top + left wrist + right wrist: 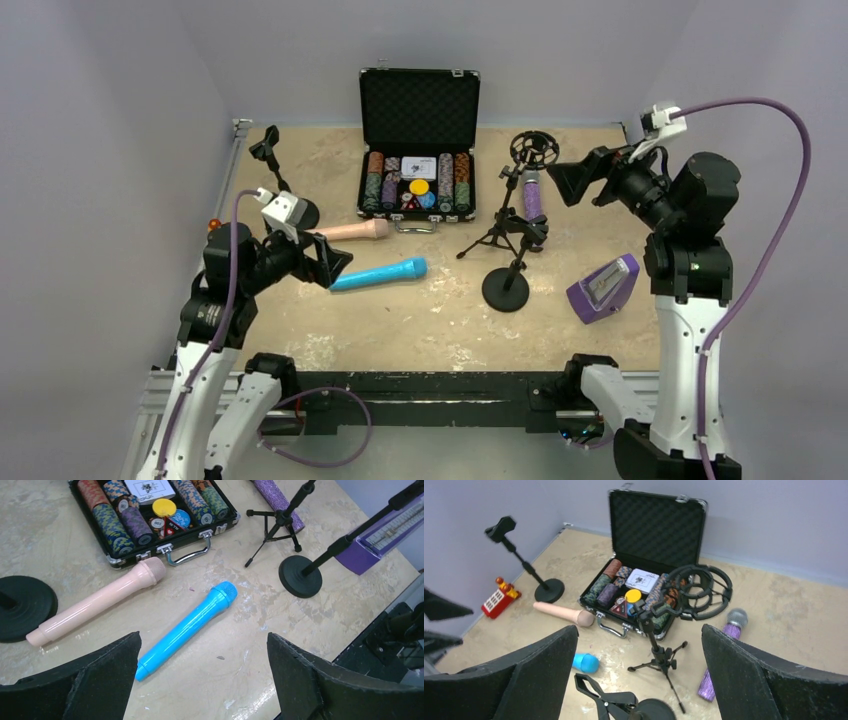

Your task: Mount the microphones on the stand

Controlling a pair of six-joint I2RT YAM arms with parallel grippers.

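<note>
Left gripper (327,262) has its jaws spread wide and holds nothing, touching nothing; from the left wrist view the blue mic (187,627) lies on the table (440,320) between and beyond the two fingers (100,680). Right gripper (566,183) is equally wide apart and empty, hanging in the air. The left arm is folded low at the table's left edge, its wrist aimed right and downward, the gripper just near the tail ends of the pink mic (350,231) and the blue mic. The right arm stands tall at the right edge, elbow high, wrist turned left toward the ring mount (534,148) on the tripod stand (497,232). All three mics lie flat on the table. The pink one is just in front of the chip case (418,140), its head toward the case handle and its tail beside the base of the clip stand (300,213). The blue one lies just nearer, tilted, head to the right. The purple mic (532,195) lies right of the case, behind the tripod legs, silver head toward the back wall. A round-base stand (505,288) and a purple box (603,288) sit nearer on the right.
</note>
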